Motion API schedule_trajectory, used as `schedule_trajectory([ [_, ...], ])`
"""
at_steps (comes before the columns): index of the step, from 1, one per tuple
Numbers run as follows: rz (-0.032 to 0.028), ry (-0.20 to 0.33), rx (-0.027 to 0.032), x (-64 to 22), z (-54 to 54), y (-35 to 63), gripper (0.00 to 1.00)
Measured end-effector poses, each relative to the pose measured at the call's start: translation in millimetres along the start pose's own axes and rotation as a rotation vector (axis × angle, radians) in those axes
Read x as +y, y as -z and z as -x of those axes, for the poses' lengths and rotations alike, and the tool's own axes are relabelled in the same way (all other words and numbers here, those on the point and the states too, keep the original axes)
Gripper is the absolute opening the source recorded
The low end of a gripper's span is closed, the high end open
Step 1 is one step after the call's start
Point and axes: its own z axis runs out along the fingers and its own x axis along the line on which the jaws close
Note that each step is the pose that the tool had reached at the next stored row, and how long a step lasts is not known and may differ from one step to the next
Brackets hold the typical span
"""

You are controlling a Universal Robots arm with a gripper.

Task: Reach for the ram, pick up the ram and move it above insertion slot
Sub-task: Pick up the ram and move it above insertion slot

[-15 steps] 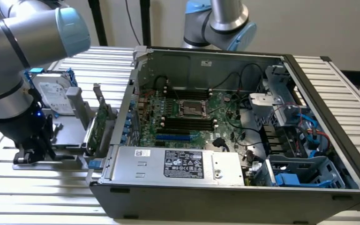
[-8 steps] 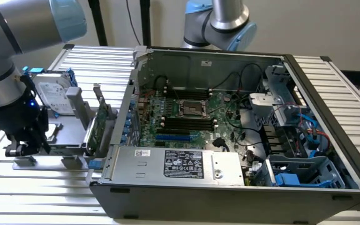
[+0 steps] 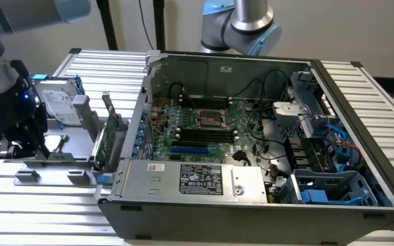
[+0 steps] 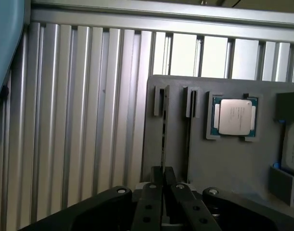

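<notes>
Gripper [image 4: 165, 180] at the pick-up step, fingers drawn nearly together near the edge-on ram [image 4: 162, 130], which stands in its grey holder [image 4: 223, 168] beside the open computer case [image 3: 252, 215]; lifting it, by my reading, calls for a straight pull clear of the holder's grooves.

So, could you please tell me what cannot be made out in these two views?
Ram: wrist view, seen edge-on, so its chips are hidden.
Hard drive: exterior view, partly behind the arm.
Power supply label: exterior view, print too small to read.
Processor: wrist view, lettering too small to read.
</notes>
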Motion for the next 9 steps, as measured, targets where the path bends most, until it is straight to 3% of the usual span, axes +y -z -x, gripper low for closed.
schedule_trajectory([
  [5,-0.0001,0.0,-0.0001,-6.8,-0.5,23.1,0.14],
  [9,-0.0003,0.0,-0.0002,-18.8,-1.4,41.3,0.14],
])
